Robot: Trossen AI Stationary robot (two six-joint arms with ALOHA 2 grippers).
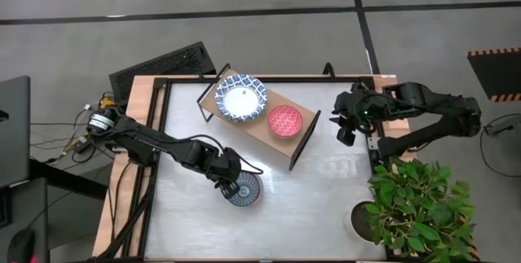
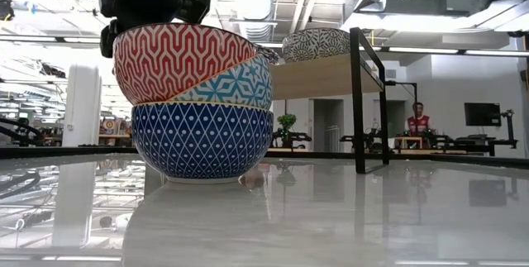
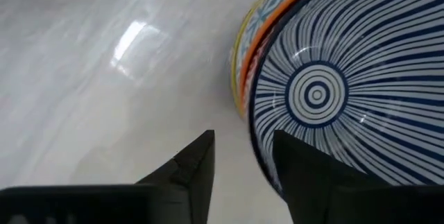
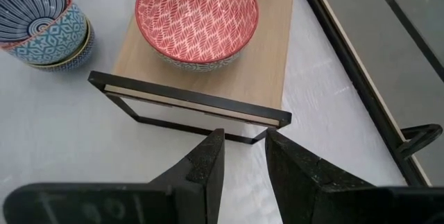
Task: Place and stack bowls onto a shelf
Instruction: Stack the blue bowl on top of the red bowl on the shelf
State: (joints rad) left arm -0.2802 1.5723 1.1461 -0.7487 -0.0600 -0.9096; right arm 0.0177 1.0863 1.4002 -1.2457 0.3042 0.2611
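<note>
From above, the left gripper [image 1: 231, 183] hangs over a stack of bowls [image 1: 243, 190] on the table [image 1: 326, 206], on the near side of the shelf [image 1: 259, 115]; the shelf carries a wide white bowl with a blue rim [image 1: 241, 98] and a red patterned bowl [image 1: 285, 120]. The right gripper [image 1: 346, 129] waits off the shelf's right end. At table height, the stack [image 2: 201, 102] shows a tilted red-zigzag bowl over a teal one, both in a dark blue one. The left wrist view shows jaws straddling the striped top bowl's rim [image 3: 263, 113], slightly apart, not clenched. The right wrist view shows jaws nearly closed, holding nothing, above the shelf's end.
</note>
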